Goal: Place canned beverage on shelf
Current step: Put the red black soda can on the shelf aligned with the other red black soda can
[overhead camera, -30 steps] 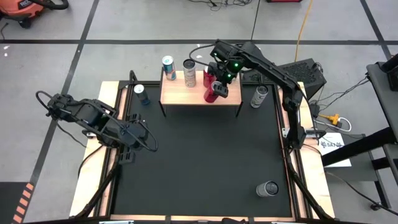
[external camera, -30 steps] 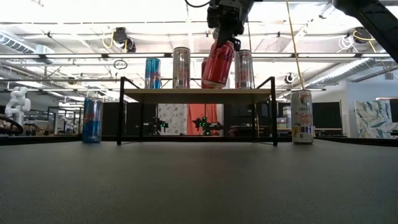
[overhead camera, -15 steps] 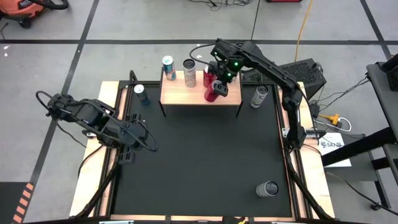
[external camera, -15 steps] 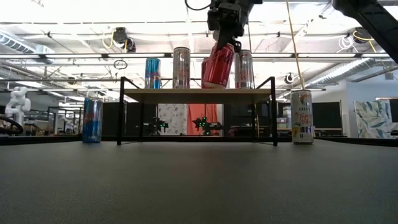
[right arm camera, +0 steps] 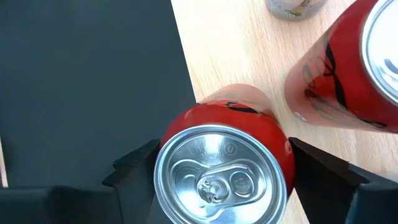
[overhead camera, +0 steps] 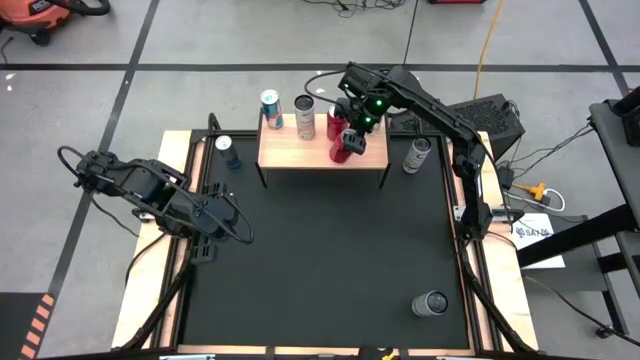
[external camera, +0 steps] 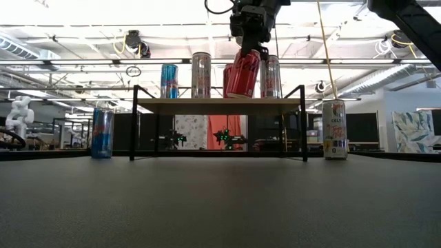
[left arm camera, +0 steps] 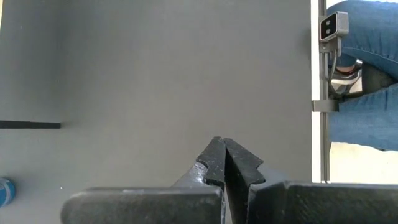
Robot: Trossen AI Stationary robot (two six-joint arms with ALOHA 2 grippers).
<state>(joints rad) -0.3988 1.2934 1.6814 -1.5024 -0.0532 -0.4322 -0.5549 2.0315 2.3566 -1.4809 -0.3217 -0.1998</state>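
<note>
Placing step: tilted red can (external camera: pixel 242 73) is gripped by right gripper (overhead camera: pixel 352 140) at shelf (overhead camera: pixel 300 152) front edge, to be uprighted before release; left gripper (left arm camera: pixel 224 163) is parked shut.

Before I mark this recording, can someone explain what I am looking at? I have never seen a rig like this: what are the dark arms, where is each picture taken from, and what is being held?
These are two robot arms at a black table. One picture looks straight down from above, one looks level across the tabletop, and one comes from each arm's wrist.

The right gripper has a tilted red can between its fingers at the front edge of the shelf, a small wooden board on black legs; the jaws look to be loosening. The right wrist view looks down onto that can's top.

Three more cans already stand on the shelf: blue, silver and another red one. Others stand on the table to both sides, and one lies near the front.

The left gripper waits shut at the table's left edge, holding nothing.
</note>
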